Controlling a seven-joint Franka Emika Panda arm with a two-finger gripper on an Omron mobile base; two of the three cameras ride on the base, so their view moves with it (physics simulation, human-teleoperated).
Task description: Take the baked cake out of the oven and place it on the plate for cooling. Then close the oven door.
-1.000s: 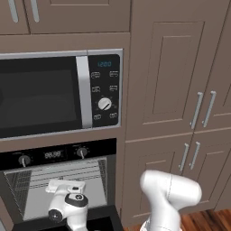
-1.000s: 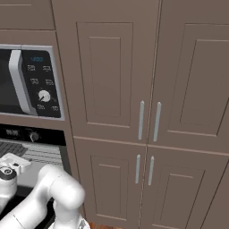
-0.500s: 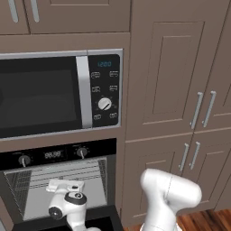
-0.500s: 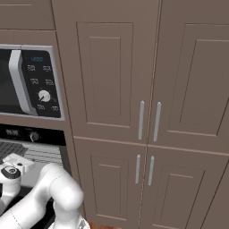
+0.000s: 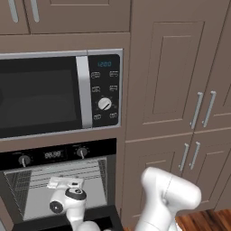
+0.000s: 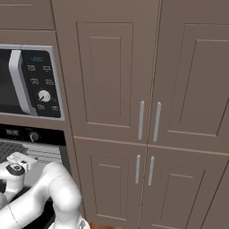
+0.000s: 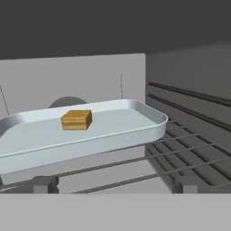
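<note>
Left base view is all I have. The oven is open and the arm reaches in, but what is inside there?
Observer: The hand view shows a pale tray on the wire rack, with a small brown cake lying in it.
Operator: Does the gripper hold the cake?
Observer: No. The fingertips stand apart, low in front of the tray, touching nothing.
Operator: Is the microwave beside any cabinet?
Observer: In the right base view, tall cabinet doors with silver handles stand to the right of the microwave.
</note>
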